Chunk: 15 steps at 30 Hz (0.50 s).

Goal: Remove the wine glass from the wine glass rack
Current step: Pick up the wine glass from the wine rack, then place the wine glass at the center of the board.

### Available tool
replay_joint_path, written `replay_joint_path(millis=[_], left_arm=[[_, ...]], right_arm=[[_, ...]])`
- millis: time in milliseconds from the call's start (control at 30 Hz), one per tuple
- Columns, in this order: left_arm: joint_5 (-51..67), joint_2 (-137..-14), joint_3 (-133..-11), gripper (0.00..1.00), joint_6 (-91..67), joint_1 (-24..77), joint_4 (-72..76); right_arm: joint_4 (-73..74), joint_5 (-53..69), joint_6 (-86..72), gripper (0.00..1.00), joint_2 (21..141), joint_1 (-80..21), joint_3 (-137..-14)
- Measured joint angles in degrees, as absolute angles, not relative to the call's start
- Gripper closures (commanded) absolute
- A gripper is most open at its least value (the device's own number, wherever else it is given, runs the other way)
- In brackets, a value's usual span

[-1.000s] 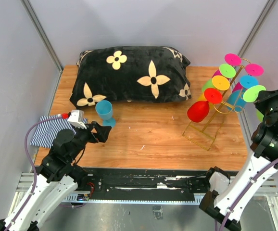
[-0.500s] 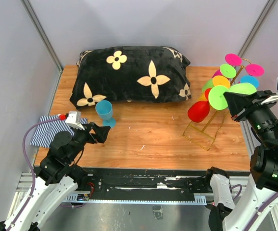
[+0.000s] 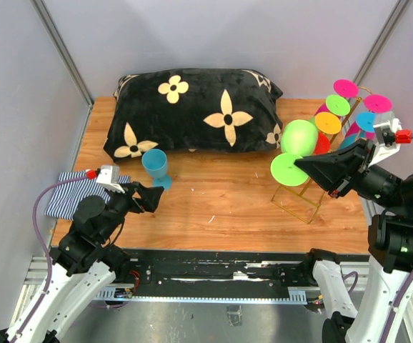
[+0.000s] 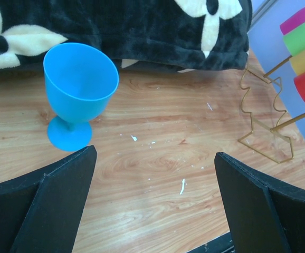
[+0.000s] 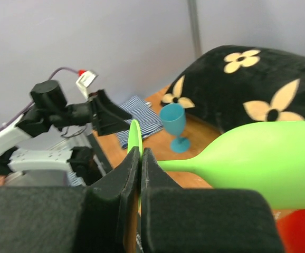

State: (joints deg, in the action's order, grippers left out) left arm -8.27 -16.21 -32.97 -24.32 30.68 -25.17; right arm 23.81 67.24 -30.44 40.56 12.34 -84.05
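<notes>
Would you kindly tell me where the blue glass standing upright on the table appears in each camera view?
Top external: the blue glass stands left of centre, just in front of the pillow's near edge.
Left wrist: it is at the upper left, large and close.
Right wrist: it is near the centre, small and far off.
Shared landmark: the black flowered pillow lies right behind the glass in all three.
</notes>
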Motion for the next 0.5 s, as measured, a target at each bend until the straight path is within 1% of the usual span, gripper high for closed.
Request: replay_joint_path(millis=[167, 367, 433, 500], left_arm=[[-5.8, -16.2, -33.1, 0.00, -25.9, 30.7, -23.5], [0.9, -16.0, -34.4, 0.01, -29.0, 30.7, -20.1], [3.2, -16.0, -34.7, 0.00, -30.4, 30.7, -18.6], [5.4, -16.0, -34.7, 0.00, -32.0, 30.7, -17.0]], right_arm=[[21.0, 71.3, -32.6, 0.99, 42.2, 9.1, -81.1], [25.6, 72.0, -28.9, 0.99, 46.0, 4.8, -81.1], [27.6, 71.1, -27.1, 0.99, 47.0, 2.1, -81.2], [30.9, 68.7, -24.5, 0.99, 48.4, -3.1, -81.8]])
